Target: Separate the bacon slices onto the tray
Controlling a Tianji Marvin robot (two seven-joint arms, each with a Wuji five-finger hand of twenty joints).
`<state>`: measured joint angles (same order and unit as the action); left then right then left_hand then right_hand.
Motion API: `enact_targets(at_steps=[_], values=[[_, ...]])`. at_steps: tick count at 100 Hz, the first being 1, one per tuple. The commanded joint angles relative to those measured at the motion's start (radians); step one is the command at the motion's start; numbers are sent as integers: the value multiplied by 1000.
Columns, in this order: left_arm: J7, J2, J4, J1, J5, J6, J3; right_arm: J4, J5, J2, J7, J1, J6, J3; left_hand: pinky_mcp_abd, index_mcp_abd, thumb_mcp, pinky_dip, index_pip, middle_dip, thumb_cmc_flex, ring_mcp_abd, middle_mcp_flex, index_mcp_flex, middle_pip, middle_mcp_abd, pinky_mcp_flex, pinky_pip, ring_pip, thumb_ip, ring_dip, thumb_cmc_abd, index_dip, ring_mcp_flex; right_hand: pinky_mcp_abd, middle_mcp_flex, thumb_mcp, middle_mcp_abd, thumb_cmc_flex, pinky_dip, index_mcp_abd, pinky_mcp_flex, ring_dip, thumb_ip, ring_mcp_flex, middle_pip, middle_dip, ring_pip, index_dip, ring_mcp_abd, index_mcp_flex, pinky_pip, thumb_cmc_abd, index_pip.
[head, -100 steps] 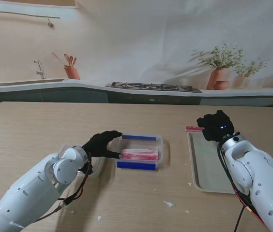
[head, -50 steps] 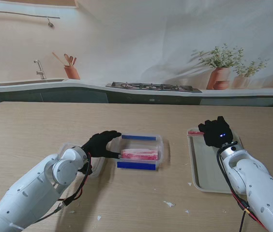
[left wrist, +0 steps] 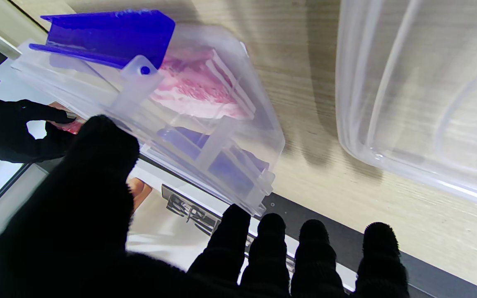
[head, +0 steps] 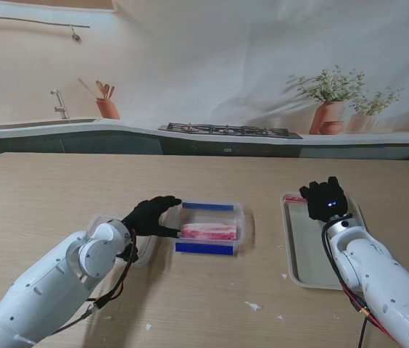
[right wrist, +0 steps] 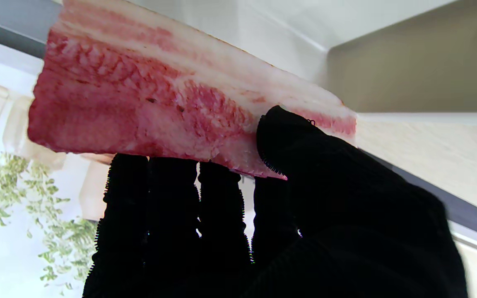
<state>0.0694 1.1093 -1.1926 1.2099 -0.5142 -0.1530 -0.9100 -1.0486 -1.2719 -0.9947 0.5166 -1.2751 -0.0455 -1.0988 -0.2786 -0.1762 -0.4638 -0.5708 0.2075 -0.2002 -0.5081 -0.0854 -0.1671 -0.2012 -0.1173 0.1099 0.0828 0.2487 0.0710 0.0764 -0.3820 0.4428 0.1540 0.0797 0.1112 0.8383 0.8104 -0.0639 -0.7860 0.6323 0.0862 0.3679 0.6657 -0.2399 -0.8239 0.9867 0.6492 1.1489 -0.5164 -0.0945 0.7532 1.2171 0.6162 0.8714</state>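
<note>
A kitchen backdrop with a sink, a hob and potted plants runs behind the long wooden table (head: 59,188). On it, toward the robot's right, lies a pale tray (head: 302,250); near the middle sits a clear plastic box (head: 212,228) with blue clips, more bacon (head: 209,232) still inside it.

The right hand (head: 324,199) hangs over the tray's far end, thumb pressed against the four fingers (right wrist: 172,198), pinching one bacon slice (right wrist: 172,107) by its edge. The slice sticks out past the fingertips, away from the wrist, its long axis running crosswise to the fingers and roughly along the tray's far rim. From the stand's view, only a sliver of pink shows beside the hand, toward the robot's left. I can't tell whether the slice touches the tray yet.

The left hand (head: 150,215) rests at the box's left end, fingers spread, thumb on the rim, seemingly steadying it rather than gripping.

Setting the slice flat looks like the next job, and the right hand is plainly the one placed for it.
</note>
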Motion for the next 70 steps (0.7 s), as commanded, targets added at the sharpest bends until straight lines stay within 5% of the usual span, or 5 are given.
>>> enact_targets(at_steps=[1,70], values=[[19,-1,13,7,-4,7,8,17,12,-11,-11,1,-13,7,0,-15,-11,-8,11,7,-34,26,4,-1,2,-43,15,-8,-13,-15,-2,40,13,-41,-1,-15,79,9,-49,-20,92,-4,-8,-13,-6,25,-14,0,-39,6,10,-23,-38,89],[18,-1,19,5,-4,4,8,58,77,-25,-60,57,-67,88,-1,-16,-11,-9,11,6,-35,27,4,-2,2,-43,16,-11,-14,-15,-3,42,13,-41,-5,15,84,2,-41,-107,107,36,-64,-20,-53,-27,-73,-73,-13,3,21,-57,-18,83]])
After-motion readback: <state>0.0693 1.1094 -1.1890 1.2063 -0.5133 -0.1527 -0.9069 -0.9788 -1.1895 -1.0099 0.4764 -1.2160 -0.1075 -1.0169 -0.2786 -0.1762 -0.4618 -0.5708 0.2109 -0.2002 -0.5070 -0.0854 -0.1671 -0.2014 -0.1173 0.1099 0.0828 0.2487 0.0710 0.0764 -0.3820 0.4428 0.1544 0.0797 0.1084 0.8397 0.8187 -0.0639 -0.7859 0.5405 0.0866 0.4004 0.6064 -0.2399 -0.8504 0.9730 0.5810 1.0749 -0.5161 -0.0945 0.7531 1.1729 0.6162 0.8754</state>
